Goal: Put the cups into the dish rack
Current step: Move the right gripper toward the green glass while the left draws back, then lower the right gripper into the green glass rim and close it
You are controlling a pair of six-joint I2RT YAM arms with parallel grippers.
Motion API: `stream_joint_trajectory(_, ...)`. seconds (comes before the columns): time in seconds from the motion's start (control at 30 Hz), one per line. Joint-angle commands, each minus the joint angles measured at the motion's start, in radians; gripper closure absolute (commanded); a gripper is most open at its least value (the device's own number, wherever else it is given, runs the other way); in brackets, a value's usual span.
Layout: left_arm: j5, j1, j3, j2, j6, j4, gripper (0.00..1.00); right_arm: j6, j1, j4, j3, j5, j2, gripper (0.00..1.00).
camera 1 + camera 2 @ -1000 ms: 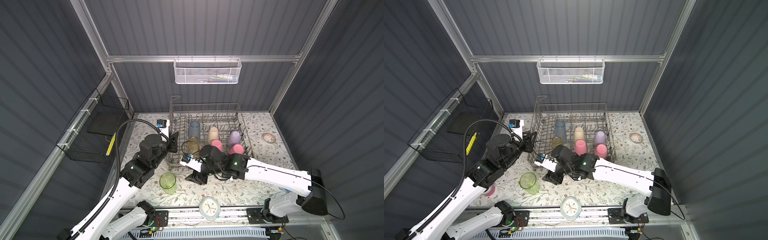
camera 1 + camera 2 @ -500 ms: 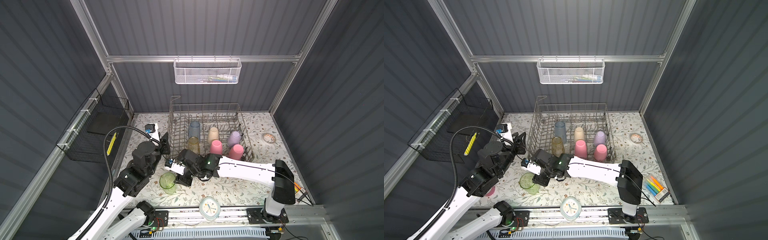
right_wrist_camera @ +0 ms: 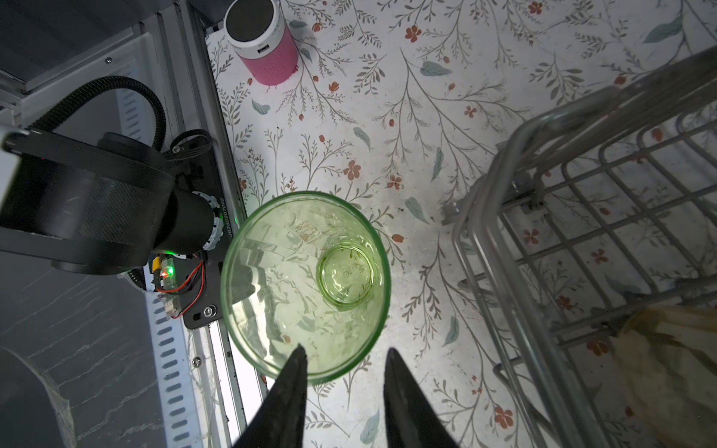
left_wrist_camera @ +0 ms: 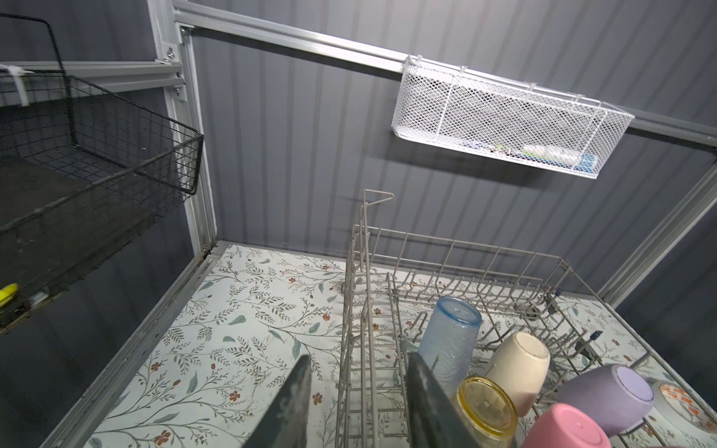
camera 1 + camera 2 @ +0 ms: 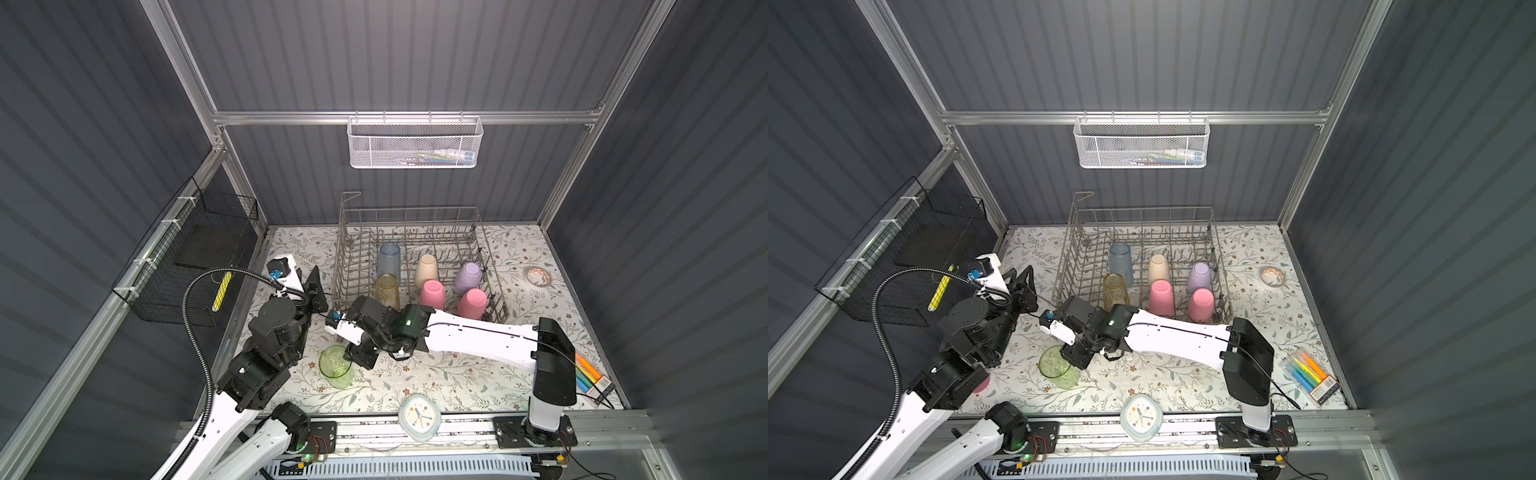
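The green cup (image 5: 334, 365) stands mouth up on the bench (image 5: 436, 376), just off the front left corner of the rack (image 5: 345, 249). The right gripper (image 3: 345, 355) hangs at its rim with jaws apart. One finger is over the cup's mouth and the other is outside the wall, and nothing is clamped. The left gripper (image 4: 359, 358) sits just beside the rack's left wall, jaws spread and holding nothing. Six cups sit upside down in the rack. The blue cup (image 5: 389, 257) and yellow cup (image 5: 387, 289) are on the left, the beige cup (image 5: 427, 268) and pink cup (image 5: 432, 294) in the middle. The lavender cup (image 5: 468, 276) and second pink cup (image 5: 471, 303) are on the right.
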Motion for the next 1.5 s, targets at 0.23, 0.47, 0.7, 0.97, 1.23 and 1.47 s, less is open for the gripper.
stream_joint_trajectory(0.23,-0.103,0.004,-0.030,-0.053,-0.019,0.050,0.58,0.029,-0.005,-0.043,0.042,0.036,0.038,0.67)
stream_joint_trajectory(0.47,-0.126,0.005,-0.042,-0.074,-0.017,0.058,0.58,0.044,-0.005,-0.046,0.046,0.029,0.053,0.68)
stream_joint_trajectory(0.7,-0.132,0.005,-0.044,-0.091,-0.013,0.060,0.58,0.052,-0.008,-0.062,0.065,0.029,0.076,0.69)
stream_joint_trajectory(0.97,-0.138,0.005,-0.051,-0.105,-0.008,0.064,0.58,0.072,-0.007,-0.102,0.101,0.044,0.109,0.71)
stream_joint_trajectory(1.23,-0.140,0.006,-0.053,-0.110,-0.006,0.064,0.57,0.076,-0.009,-0.132,0.125,0.062,0.125,0.75)
stream_joint_trajectory(1.47,-0.140,0.005,-0.053,-0.108,-0.006,0.065,0.58,0.079,-0.010,-0.133,0.124,0.069,0.123,0.85)
